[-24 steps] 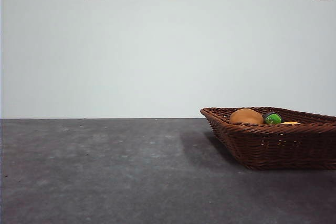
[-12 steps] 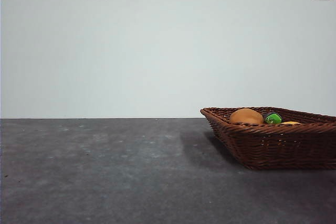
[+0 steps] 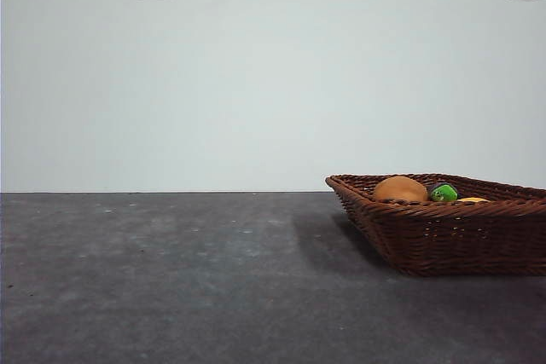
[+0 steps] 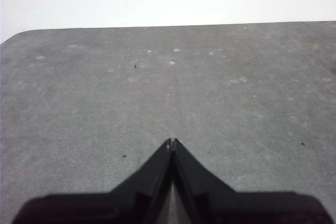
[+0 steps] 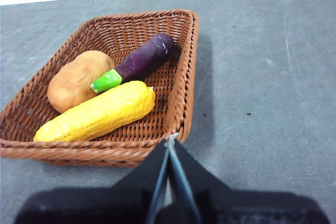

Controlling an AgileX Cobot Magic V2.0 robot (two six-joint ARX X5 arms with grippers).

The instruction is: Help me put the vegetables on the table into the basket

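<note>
Right gripper (image 5: 170, 142), clenched empty outside basket (image 5: 185, 77); corn (image 5: 97, 113), potato (image 5: 77, 80), eggplant (image 5: 142, 59) inside: task judged complete, advise holding clear.

Your front view sits low, level across the table (image 3: 171, 279); right wrist view looks down, sharing the basket (image 3: 444, 236).

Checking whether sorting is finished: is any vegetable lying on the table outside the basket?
No: the corn, potato and eggplant all lie inside the basket.
</note>
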